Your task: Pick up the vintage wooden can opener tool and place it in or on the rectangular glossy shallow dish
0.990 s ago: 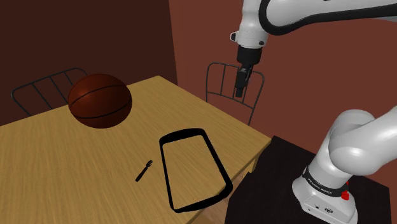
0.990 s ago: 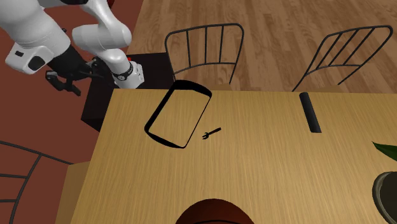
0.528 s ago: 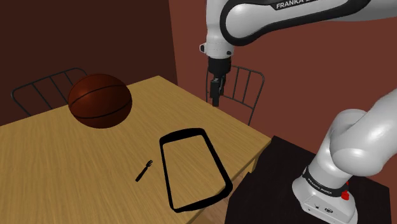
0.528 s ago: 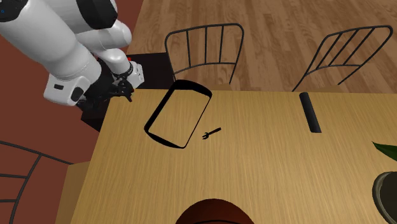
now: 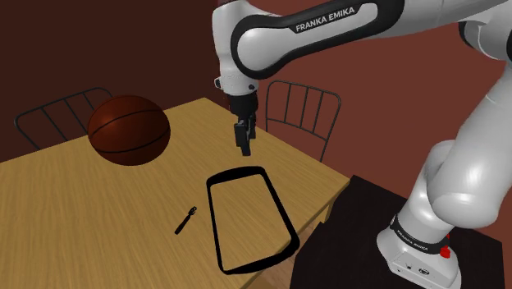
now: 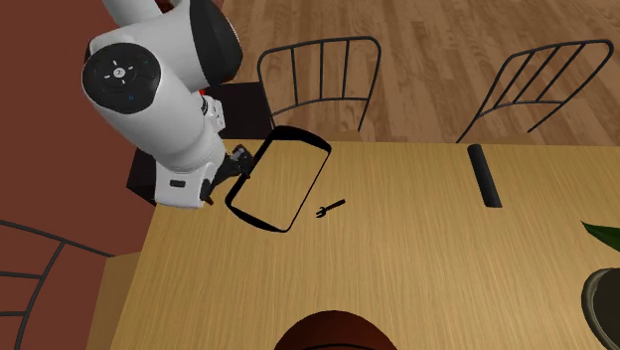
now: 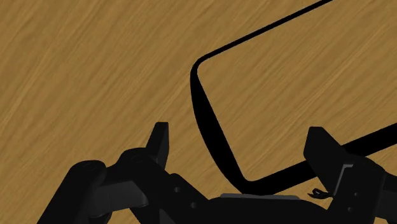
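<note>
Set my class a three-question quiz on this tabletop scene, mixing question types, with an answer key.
1. True or false: the gripper holds the can opener.
2. The can opener lies: A) in the dish; B) on the table beside the dish; C) in the gripper.
3. Fill in: the gripper's fingers stand ___.
Key: 1 false; 2 B; 3 apart.

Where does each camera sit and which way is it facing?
Shoulder view: beside the stand, looking over the table toward the ball; arm and tool show.
Second exterior view: high opposite, looking down toward the stand; arm and tool show.
Wrist view: above the tool, facing the dish's corner; its open fingers show.
Shared: dish in all.
</note>
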`<state>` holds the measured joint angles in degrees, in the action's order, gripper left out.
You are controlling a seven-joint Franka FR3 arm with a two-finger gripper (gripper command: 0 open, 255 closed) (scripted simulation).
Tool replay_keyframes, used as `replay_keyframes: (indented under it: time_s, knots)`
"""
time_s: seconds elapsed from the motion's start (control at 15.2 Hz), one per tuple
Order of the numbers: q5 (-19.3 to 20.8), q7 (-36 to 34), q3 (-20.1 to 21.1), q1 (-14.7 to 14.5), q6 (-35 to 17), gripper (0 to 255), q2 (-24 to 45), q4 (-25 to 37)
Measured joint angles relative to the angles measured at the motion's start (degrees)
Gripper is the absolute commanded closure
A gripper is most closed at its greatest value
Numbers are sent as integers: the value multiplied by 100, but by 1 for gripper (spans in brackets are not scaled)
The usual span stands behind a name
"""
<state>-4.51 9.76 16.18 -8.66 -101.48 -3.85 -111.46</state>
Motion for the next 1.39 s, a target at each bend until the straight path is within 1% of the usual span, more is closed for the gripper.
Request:
replay_keyframes:
  time_s: [0.26, 0.53, 0.79, 0.86, 1.06, 1.19, 1.39]
  knots:
    - [187, -41, 225, -220, 179, 0, 819, 759]
    - [439, -125, 427, -529, 421, 0, 1758, 1690]
    - [736, -118, 545, -893, 750, 0, 2775, 2774]
    - [810, -141, 575, -1025, 914, 0, 3051, 3148]
    - [991, -147, 635, -1384, 1240, 0, 3748, 4004]
    - [1022, -137, 641, -1441, 1233, 0, 3870, 4085]
    - [1013, -133, 649, -1415, 1015, 0, 3817, 3802]
